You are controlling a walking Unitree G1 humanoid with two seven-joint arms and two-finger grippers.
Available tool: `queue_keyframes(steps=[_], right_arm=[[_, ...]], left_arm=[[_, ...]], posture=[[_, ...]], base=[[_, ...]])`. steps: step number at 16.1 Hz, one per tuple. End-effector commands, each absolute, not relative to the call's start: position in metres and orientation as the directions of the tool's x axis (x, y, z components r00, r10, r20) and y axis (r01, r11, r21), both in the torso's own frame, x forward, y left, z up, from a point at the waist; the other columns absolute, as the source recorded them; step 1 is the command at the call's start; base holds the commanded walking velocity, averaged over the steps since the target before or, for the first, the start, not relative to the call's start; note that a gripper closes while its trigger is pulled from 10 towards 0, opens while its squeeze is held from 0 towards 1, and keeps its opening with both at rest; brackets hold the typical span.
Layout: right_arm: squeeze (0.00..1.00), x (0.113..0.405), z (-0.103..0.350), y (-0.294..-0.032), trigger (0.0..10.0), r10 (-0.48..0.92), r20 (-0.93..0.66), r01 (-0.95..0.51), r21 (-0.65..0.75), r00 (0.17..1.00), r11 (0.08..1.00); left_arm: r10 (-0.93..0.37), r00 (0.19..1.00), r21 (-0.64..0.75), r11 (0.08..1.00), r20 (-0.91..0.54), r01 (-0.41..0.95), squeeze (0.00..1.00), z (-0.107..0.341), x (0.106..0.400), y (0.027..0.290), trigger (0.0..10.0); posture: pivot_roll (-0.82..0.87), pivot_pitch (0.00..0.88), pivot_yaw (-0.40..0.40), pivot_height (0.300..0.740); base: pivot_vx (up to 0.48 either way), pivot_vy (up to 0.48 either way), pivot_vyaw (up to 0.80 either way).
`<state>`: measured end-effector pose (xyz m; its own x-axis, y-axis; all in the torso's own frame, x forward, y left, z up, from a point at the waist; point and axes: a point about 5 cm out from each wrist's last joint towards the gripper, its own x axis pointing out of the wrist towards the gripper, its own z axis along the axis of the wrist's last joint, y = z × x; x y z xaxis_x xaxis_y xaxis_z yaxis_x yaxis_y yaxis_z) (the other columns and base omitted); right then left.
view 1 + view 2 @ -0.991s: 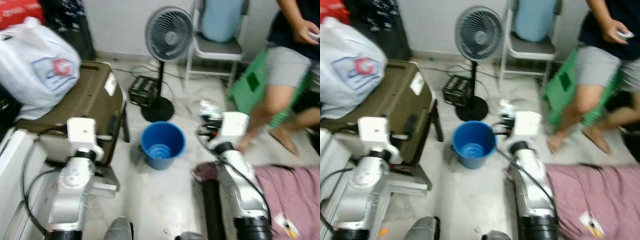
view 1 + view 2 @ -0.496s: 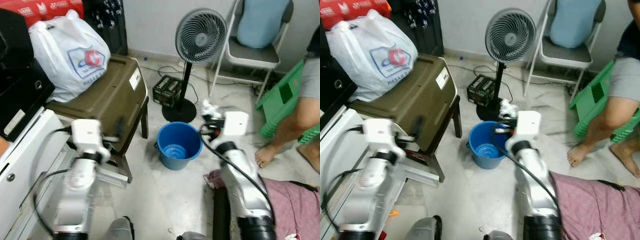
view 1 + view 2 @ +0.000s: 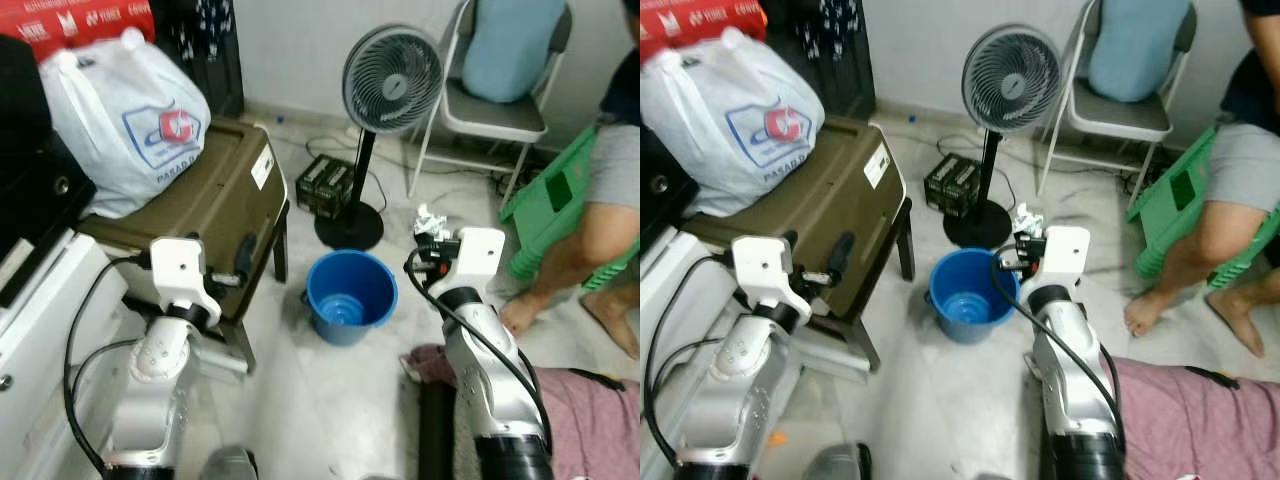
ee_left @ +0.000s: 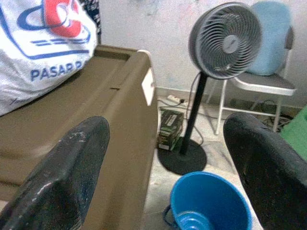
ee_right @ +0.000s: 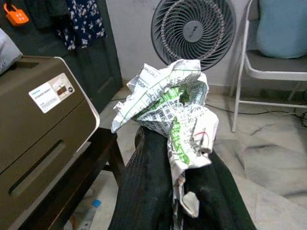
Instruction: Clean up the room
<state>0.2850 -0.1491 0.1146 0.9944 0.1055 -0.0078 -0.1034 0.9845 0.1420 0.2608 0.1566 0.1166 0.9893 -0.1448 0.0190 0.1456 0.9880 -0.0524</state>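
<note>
Right gripper [image 5: 180, 158] clamped on one crumpled paper [image 5: 168, 103], held up near the rim of the blue bucket [image 3: 351, 295] on the floor, on the side toward the chair [image 3: 495, 95]; left gripper [image 4: 165, 167] fingers spread wide, holding nothing, raised beside the brown case [image 3: 200, 210]. Judged progress: paper collected, not yet dropped; bucket looks empty. Count: one bucket, one fan [image 3: 391, 80], one chair, one white bag [image 3: 125, 115], one pink cloth [image 3: 590, 415] spread over a raised piece of furniture; one person [image 3: 610, 200] nearby.
</note>
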Motion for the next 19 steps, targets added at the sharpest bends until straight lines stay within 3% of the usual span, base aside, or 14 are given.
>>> queue_keyframes(steps=[1,10,19], right_arm=[[0.00,0.2850,0.1143,-0.1486,10.0,0.108,-0.012,-0.105,0.140,0.994,0.985],[0.00,0.2862,0.1150,-0.1479,10.0,0.112,-0.006,-0.110,0.137,0.994,0.984],[0.00,0.2873,0.1164,-0.1451,10.0,0.127,0.005,-0.127,0.112,0.992,0.986]], left_arm=[[-0.149,0.988,-0.049,0.987,0.028,0.151,0.00,0.1201,0.2603,0.1559,10.0],[-0.144,0.989,-0.044,0.988,0.032,0.145,0.00,0.1206,0.2604,0.1550,10.0],[-0.125,0.992,-0.027,0.992,0.030,0.125,0.00,0.1202,0.2621,0.1550,10.0]], posture=[[0.03,0.096,-0.074,0.740],[0.03,0.090,-0.079,0.740],[0.03,0.086,-0.082,0.740]], base=[[0.315,0.000,0.00],[0.320,0.000,0.00],[0.000,0.000,0.27]])
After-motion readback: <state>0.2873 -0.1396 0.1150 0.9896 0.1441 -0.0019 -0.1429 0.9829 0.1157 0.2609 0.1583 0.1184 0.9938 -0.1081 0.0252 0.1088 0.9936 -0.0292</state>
